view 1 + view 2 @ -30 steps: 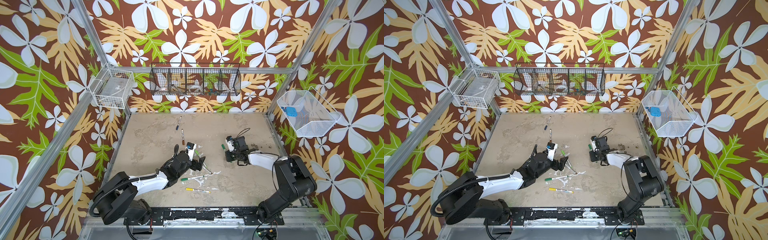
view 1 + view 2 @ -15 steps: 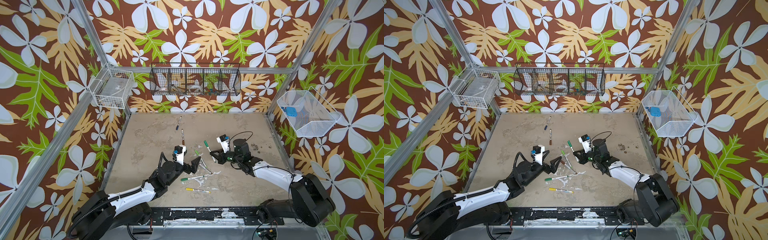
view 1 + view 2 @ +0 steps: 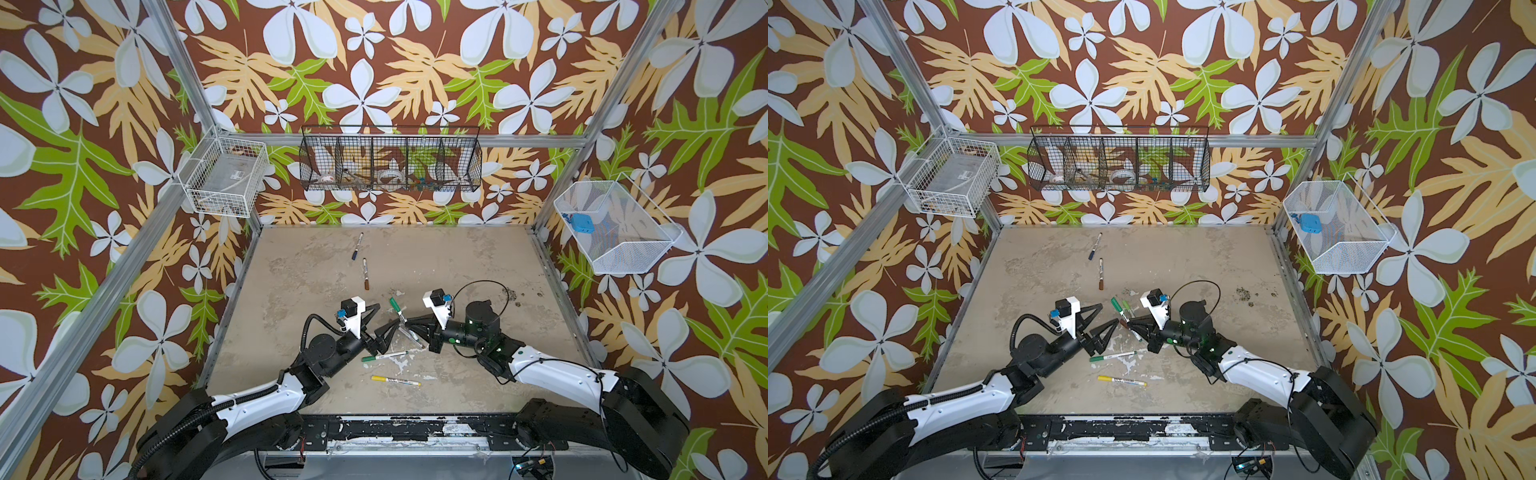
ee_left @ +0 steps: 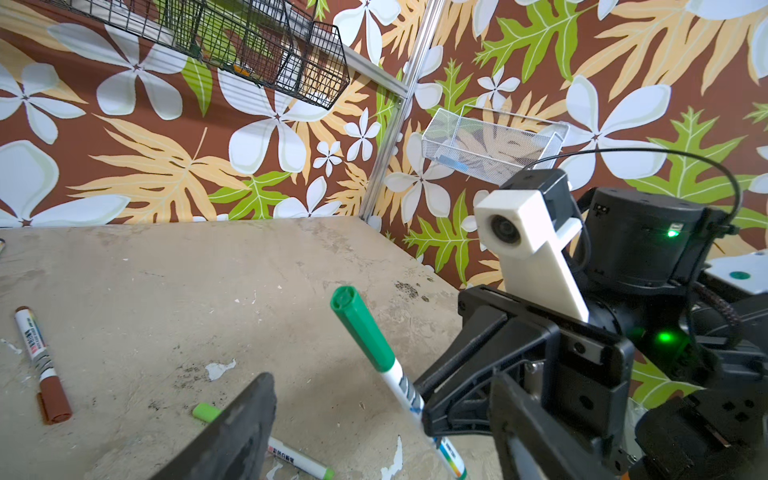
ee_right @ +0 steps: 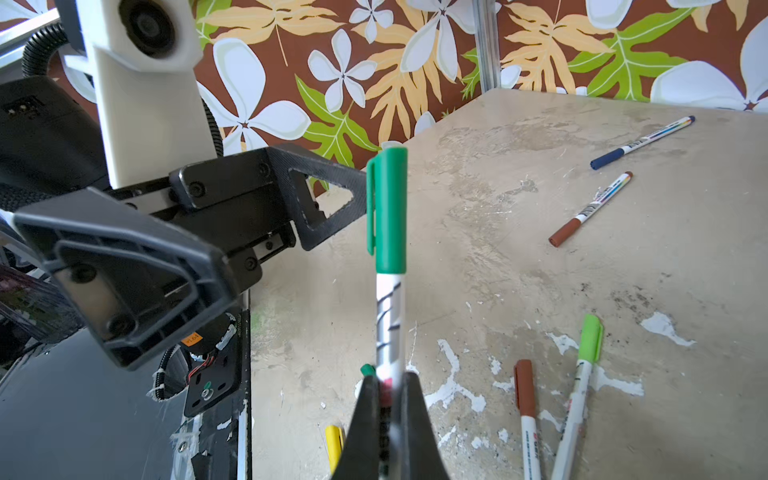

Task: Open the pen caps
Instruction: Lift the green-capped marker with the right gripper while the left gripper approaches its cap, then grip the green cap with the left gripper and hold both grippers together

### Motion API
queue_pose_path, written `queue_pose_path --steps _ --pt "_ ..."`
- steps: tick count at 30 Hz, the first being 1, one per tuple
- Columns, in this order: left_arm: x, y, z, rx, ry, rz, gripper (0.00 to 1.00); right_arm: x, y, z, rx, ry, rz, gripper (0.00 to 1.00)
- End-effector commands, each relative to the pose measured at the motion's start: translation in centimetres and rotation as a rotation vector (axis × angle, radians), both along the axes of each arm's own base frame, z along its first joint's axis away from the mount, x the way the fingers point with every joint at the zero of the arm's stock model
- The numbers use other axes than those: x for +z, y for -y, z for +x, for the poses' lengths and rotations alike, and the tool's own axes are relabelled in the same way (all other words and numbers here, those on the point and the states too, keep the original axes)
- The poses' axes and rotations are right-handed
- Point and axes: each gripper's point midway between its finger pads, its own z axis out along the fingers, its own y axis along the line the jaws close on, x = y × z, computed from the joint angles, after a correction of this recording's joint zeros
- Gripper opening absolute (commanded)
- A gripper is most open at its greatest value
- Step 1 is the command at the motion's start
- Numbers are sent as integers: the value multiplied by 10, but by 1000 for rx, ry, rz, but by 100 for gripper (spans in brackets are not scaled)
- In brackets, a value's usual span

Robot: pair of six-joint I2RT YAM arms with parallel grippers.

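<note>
Below green cap (image 5: 390,216), marker (image 5: 390,320) print illegible.

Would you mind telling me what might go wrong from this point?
The right gripper pinches the green-capped marker mid-barrel with only its fingertips, so a pull on the green cap may pivot or slide the marker. The left gripper is open beside the cap, not clearly around it; closing now might knock it aside. Both grippers sit close and could collide.
</note>
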Motion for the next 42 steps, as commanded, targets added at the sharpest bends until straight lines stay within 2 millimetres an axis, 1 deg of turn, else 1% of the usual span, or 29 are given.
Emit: queue_pose_path --steps 1,5,12,16,20,22,26,28,31,34,36,38,39,42 --pt "17 1 -6 -29 43 -59 77 16 -6 -2 23 70 44 0" --pt "20 0 -10 -47 58 -72 64 18 -11 -12 57 109 34 0" --pt "26 -3 -14 -48 79 -92 60 19 -18 -22 95 142 35 0" --pt "27 -4 -14 -45 76 -99 53 19 -20 -27 113 164 33 0" --pt "31 -4 -18 -63 86 -115 52 20 -24 -34 139 188 30 0" --pt "32 -5 -19 -63 89 -117 49 20 -27 -37 151 197 28 0" --pt "31 -3 -20 -76 94 -110 40 19 -28 -39 153 206 24 0" --pt "30 0 -21 -90 92 -109 37 20 -29 -39 153 211 24 0" --pt "29 1 -22 -99 91 -106 28 19 -30 -40 154 213 20 0" --pt "31 1 -23 -102 105 -101 22 17 -30 -39 148 213 16 0" --pt "31 0 -23 -97 108 -100 13 15 -29 -37 136 211 8 5" --pt "31 0 -25 -103 113 -101 3 15 -29 -35 129 213 3 14" --pt "31 0 -25 -108 117 -100 0 14 -29 -35 127 212 -1 20" --pt "31 3 -28 -127 126 -97 0 13 -29 -35 129 213 -7 38"
